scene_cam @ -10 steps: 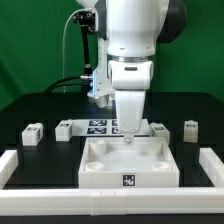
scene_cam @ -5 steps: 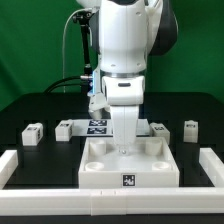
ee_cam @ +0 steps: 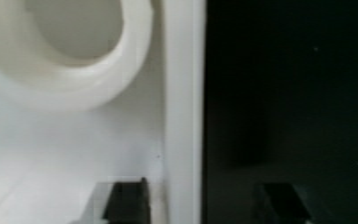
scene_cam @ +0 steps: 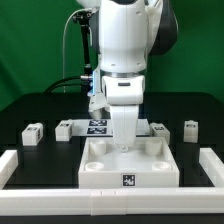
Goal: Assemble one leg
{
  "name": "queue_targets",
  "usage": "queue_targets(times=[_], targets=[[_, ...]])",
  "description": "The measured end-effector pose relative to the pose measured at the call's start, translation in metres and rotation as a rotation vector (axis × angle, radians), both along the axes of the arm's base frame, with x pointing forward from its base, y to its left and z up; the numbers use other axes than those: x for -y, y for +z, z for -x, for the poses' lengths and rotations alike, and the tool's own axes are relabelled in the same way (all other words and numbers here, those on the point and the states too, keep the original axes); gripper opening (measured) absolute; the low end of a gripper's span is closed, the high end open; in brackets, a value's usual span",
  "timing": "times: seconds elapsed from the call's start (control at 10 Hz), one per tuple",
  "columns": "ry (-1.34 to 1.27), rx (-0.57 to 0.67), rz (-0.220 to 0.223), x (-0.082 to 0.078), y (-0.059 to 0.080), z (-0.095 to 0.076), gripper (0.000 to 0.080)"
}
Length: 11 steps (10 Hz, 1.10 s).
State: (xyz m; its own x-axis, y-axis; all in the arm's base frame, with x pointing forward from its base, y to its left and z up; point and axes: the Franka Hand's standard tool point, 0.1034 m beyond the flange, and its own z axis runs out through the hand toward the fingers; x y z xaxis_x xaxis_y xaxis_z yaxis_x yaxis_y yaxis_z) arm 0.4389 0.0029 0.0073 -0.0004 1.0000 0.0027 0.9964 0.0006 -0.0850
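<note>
My gripper point(scene_cam: 122, 147) is down at the back edge of the white square panel point(scene_cam: 100, 172), low against its top face. In the wrist view the gripper point(ee_cam: 202, 205) is partly closed and grips nothing. One of its dark fingertips point(ee_cam: 123, 200) is over the white panel point(ee_cam: 69, 150) and the other is over the black tabletop point(ee_cam: 300, 100). The panel's edge runs between them, clear of both. A round corner socket point(ee_cam: 60, 40) sits just beyond.

In the exterior view the arm hides the middle of the back edge of the panel, which lies flat on the tabletop point(scene_cam: 40, 105) with a tag point(scene_cam: 128, 180) on its front wall. Behind it I see the marker board point(scene_cam: 98, 125).

None of the legs is held. They lie on the tabletop behind the panel. The first leg point(scene_cam: 32, 132) and second leg point(scene_cam: 64, 128) are toward the exterior view's left. The third leg point(scene_cam: 159, 128) and fourth leg point(scene_cam: 190, 128) are toward its right.
</note>
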Motion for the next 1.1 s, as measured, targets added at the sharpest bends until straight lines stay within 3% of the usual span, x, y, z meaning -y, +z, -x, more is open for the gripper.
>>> queue_targets(times=[0.1, 0.2, 0.8, 1.1], targets=[[0.000, 0.000, 0.000, 0.000, 0.000, 0.000, 0.0149], [-0.001, 0.009, 0.000, 0.000, 0.002, -0.002, 0.0062], [-0.012, 0.016, -0.001, -0.003, 0.002, -0.006, 0.0062], [-0.014, 0.048, -0.017, -0.038, 0.001, -0.038, 0.0063]])
